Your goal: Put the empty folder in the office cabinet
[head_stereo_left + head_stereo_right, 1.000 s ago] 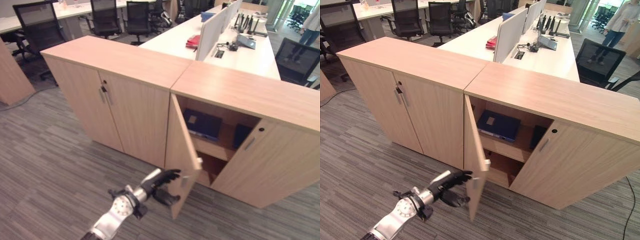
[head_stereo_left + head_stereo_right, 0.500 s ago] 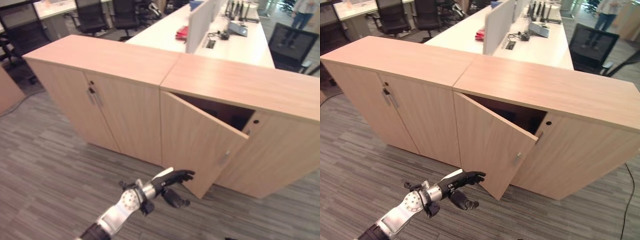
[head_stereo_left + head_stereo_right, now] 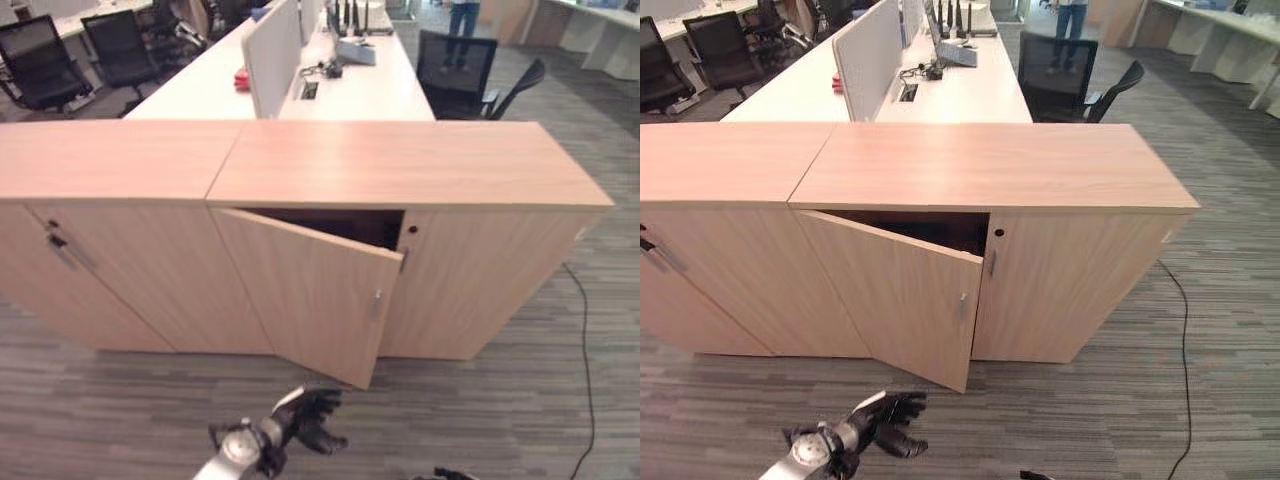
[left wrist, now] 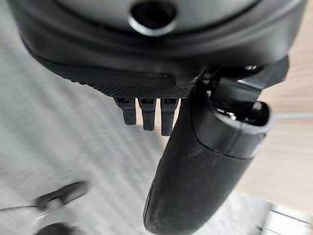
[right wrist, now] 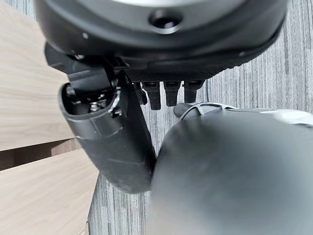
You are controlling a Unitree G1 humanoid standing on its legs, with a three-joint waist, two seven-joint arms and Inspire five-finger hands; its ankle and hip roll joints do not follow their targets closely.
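The door [image 3: 310,295] has swung most of the way shut since a second ago, hiding the blue folders that showed on the shelf. The left hand [image 3: 305,420] hangs low over the carpet, clear of the door, fingers loosely spread and holding nothing. The right hand [image 5: 146,93] is empty too, fingers relaxed. The folder seems stowed inside the cabinet [image 3: 1080,270]; only a dark gap remains. Beyond stands a desk [image 3: 960,90].
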